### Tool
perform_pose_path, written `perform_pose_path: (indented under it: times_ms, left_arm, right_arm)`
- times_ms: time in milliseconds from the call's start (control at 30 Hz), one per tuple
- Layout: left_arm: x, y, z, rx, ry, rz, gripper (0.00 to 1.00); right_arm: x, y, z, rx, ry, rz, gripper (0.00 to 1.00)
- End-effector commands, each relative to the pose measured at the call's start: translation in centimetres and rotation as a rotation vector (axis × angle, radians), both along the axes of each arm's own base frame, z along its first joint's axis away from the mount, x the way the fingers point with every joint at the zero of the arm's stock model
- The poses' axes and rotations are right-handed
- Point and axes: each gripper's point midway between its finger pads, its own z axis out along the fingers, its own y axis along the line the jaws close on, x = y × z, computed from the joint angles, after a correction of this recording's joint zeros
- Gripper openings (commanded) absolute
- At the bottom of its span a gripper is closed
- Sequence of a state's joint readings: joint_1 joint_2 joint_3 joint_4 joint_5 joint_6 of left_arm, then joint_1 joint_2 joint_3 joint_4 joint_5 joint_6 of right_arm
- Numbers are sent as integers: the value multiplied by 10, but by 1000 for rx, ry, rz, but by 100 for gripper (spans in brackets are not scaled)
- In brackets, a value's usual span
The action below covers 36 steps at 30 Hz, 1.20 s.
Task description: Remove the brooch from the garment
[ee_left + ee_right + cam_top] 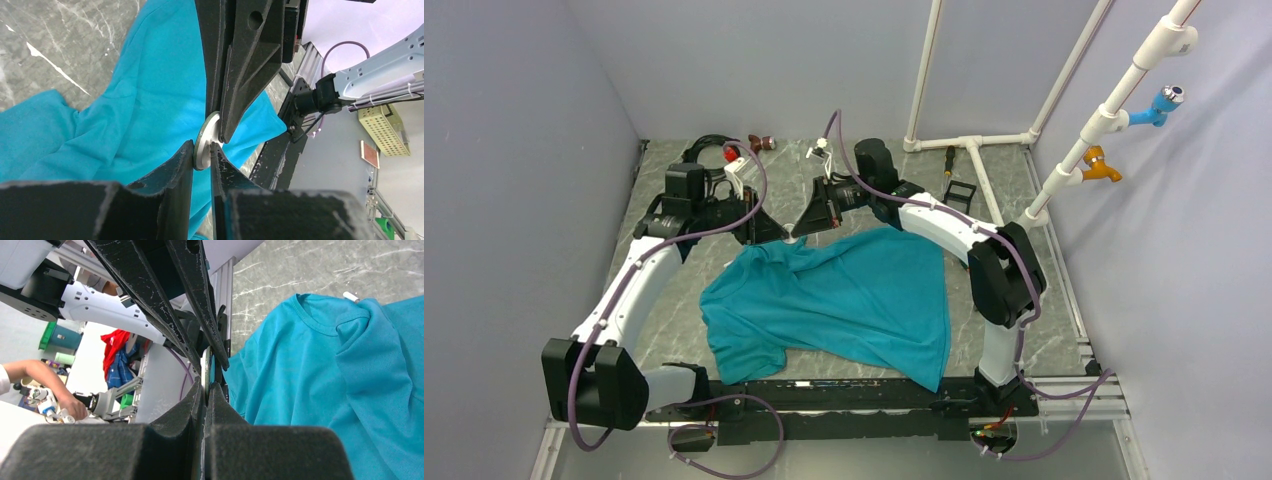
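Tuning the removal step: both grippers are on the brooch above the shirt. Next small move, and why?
Probably ease the right gripper slightly away from the left gripper. Both look shut on the brooch, with the shirt lying well below it, so a short pull should show whether it frees from the left gripper.
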<state>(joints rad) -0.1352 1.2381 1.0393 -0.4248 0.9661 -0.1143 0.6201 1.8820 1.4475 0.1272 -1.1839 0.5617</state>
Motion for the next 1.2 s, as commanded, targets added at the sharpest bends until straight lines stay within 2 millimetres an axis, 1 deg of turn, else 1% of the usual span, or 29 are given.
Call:
perform_pose_path:
  times_ms: [0, 200, 300, 400, 467, 633, 833, 1000, 1167]
  left_arm:
    - [20, 19, -4, 126, -86, 100, 19]
    - [20, 26, -4, 194, -149, 80, 16]
    - [17, 25, -2, 202, -170, 39, 15]
    - [12, 22, 0, 201, -181, -18, 18]
    - [10, 21, 1, 204, -194, -44, 18]
    - [8, 20, 4, 209, -205, -75, 17]
    - [-2, 12, 15, 153, -233, -139, 27]
    - [-7, 9, 20, 131, -240, -171, 31]
    - [-11, 6, 27, 104, -250, -193, 42]
  right_arm:
    - [-14, -1, 34, 81, -54, 84, 0]
    - [-13, -2, 29, 58, -74, 69, 0]
    - [-13, -3, 26, 44, -85, 64, 0]
    - [-13, -3, 25, 38, -90, 60, 0]
    - [-12, -3, 24, 35, -95, 57, 0]
    - [-11, -1, 23, 32, -100, 53, 0]
    - [-9, 0, 22, 31, -120, 49, 0]
    - [-10, 1, 22, 32, -126, 50, 0]
    - [-9, 1, 21, 27, -122, 50, 0]
